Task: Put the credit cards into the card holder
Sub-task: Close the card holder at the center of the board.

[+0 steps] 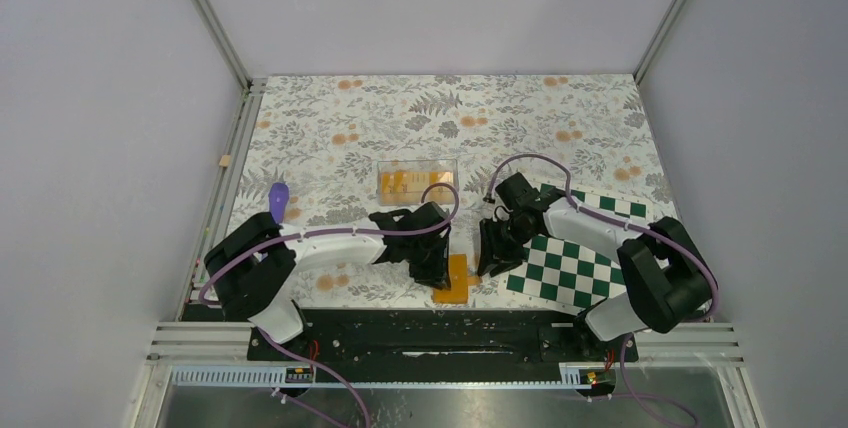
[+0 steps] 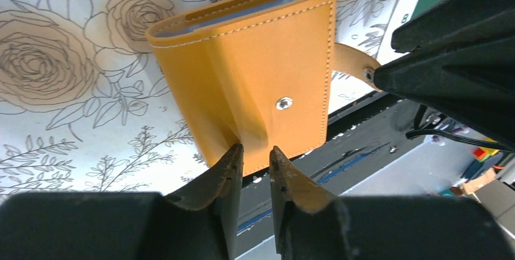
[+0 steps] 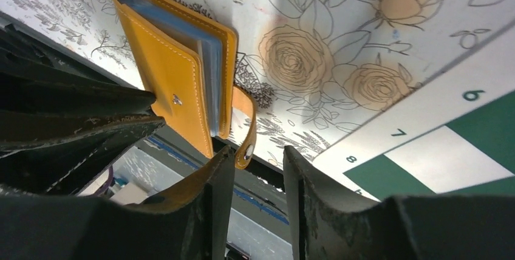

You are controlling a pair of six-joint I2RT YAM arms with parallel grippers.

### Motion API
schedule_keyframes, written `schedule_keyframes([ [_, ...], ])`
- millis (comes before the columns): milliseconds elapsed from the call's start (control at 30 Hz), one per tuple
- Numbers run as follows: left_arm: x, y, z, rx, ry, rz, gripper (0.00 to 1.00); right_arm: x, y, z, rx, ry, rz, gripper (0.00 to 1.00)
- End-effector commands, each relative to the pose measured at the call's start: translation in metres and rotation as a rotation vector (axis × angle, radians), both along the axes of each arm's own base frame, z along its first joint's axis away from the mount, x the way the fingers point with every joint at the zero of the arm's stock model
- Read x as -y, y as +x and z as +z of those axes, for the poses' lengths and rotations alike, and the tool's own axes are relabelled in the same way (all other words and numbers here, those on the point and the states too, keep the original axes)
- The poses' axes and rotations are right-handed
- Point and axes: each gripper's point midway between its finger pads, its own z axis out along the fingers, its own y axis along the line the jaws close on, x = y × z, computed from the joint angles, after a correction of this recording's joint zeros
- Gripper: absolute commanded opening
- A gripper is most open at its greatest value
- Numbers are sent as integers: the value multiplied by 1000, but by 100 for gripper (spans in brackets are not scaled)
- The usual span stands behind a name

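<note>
Overhead, the card holder (image 1: 452,280) lies at the table's (image 1: 330,128) near edge between both arms, with the credit cards (image 1: 400,184) in a clear box (image 1: 445,163) behind. From the left wrist, the left end effector (image 2: 255,149) pinches its cover. From the right wrist, the right end effector (image 3: 258,150) stands spread, the strap (image 3: 251,129) tip between its fingers.

1. The left arm (image 1: 330,245) lies low and stretches from its base toward 3 o'clock, with the wrist bent down.
2. The left gripper (image 2: 255,153) has its jaws drawn nearly together, pinching the near edge of the card holder (image 2: 243,65).
3. The right arm (image 1: 590,228) reaches from its base toward 9 o'clock, with the wrist tipped down.
4. The right gripper (image 3: 255,163) has its jaws standing apart.
5. The grippers face each other, near but apart, at 6 o'clock in the top view.
</note>
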Motion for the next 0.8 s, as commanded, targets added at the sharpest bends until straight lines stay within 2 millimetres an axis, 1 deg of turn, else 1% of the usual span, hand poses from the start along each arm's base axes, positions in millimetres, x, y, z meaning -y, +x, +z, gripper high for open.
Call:
schedule_keyframes([
  [0,2,9,2,43,32,-12,19,-13,-2,3,-49,79,-6,41],
  [100,-1,7,-9,32,85,-26,13,-21,-3,4,-77,116,-13,39],
  [267,-7,3,-20,39,193,-62,9,-25,-5,3,-105,139,-19,37],
  [400,-9,1,-22,45,234,-76,7,-31,-6,5,-120,174,-29,37],
  [600,-10,-1,-22,52,238,-80,5,-45,-2,11,-137,260,-51,36],
  [767,-9,-1,-21,56,235,-86,5,-49,-1,7,-149,265,-48,36],
])
